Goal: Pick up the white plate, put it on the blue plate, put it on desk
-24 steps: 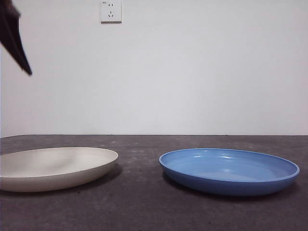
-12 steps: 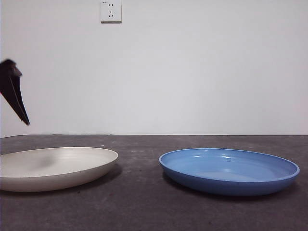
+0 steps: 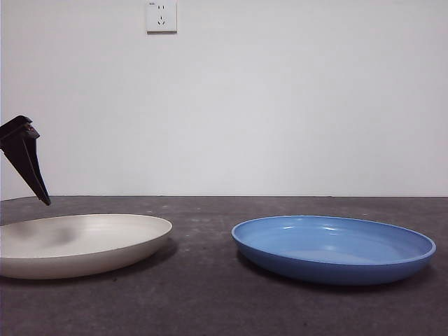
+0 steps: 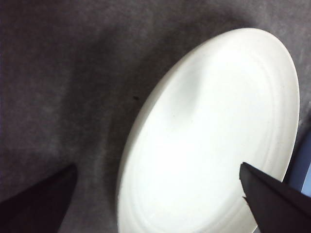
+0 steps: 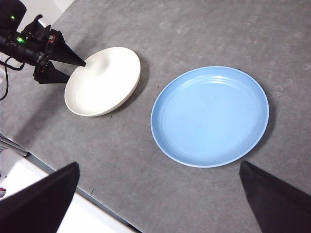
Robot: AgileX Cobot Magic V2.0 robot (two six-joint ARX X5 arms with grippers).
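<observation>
The white plate (image 3: 77,241) lies at the left of the desk (image 3: 203,294), with the blue plate (image 3: 332,245) apart from it at the right. My left gripper (image 4: 157,166) is open and hangs just above the white plate (image 4: 209,136), one jaw over the plate and one over the desk beside its rim. One of its black jaws shows at the left edge of the front view (image 3: 28,164). My right gripper (image 5: 159,165) is open and empty, high above the desk, looking down on the white plate (image 5: 102,82), the blue plate (image 5: 210,116) and the left gripper (image 5: 73,70).
A white wall with a socket (image 3: 161,15) stands behind the desk. The desk's edge (image 5: 48,174) runs near the white plate in the right wrist view. A sliver of the blue plate (image 4: 303,165) shows in the left wrist view.
The left gripper has come down from the top left corner of the front view to just above the white plate's left side. The plates have not moved.
</observation>
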